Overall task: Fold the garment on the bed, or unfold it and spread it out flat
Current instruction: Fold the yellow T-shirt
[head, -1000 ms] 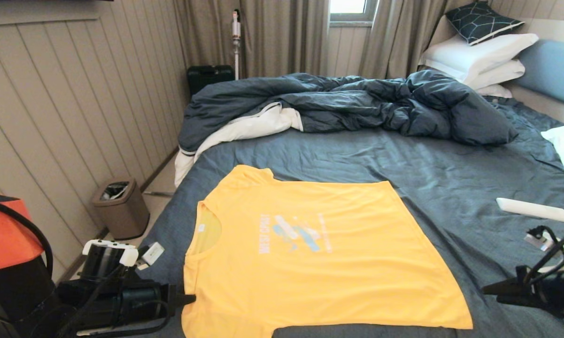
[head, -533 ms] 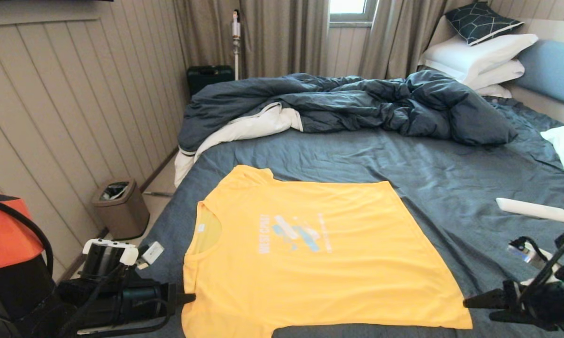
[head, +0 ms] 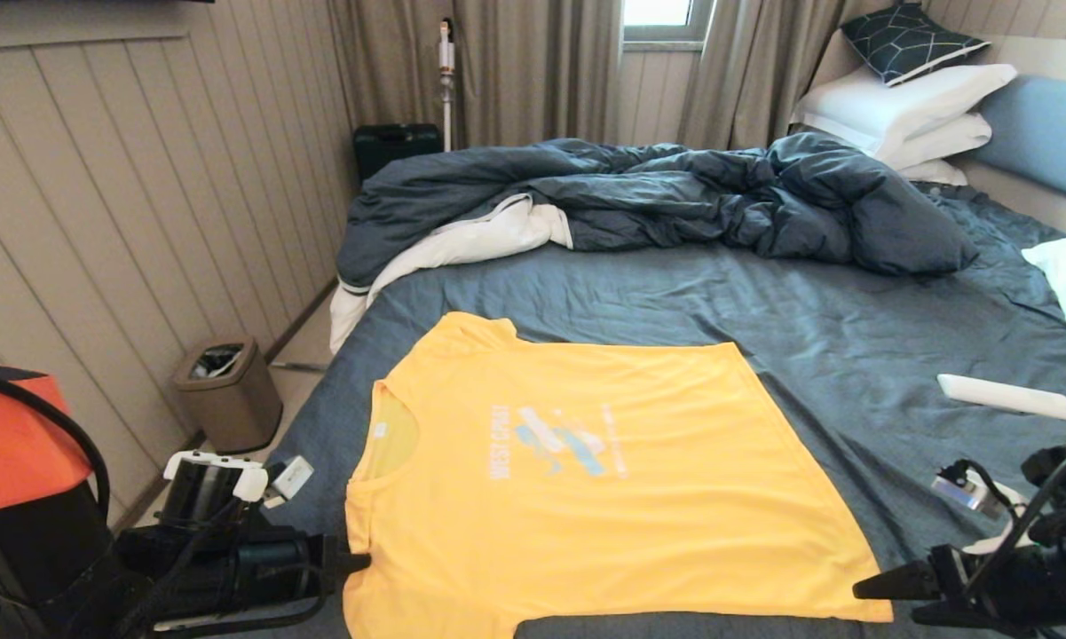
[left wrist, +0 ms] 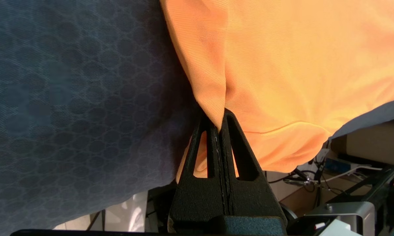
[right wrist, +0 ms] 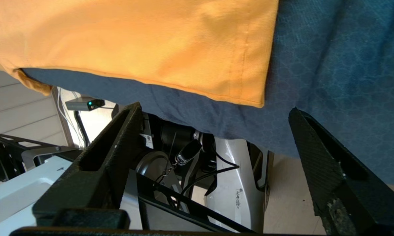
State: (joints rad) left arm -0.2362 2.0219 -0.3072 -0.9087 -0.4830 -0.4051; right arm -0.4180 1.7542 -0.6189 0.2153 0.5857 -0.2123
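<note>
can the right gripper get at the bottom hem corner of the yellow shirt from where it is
Probably yes. The right gripper stands open just short of the garment, whose near hem corner lies flat on the bed with nothing between it and the jaws. The left gripper is shut on the shoulder edge.

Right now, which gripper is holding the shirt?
The left gripper, shut on the shirt at its shoulder; the right gripper gapes open, short of the hem corner.

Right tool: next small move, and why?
Probably ease the right tool forward onto the near hem corner of the yellow T-shirt and close. Its fingers stand wide open and empty, with that corner just ahead of them on the bed. The left tool is already shut on the shirt's edge at the other side, so the right side is the one ungripped.
</note>
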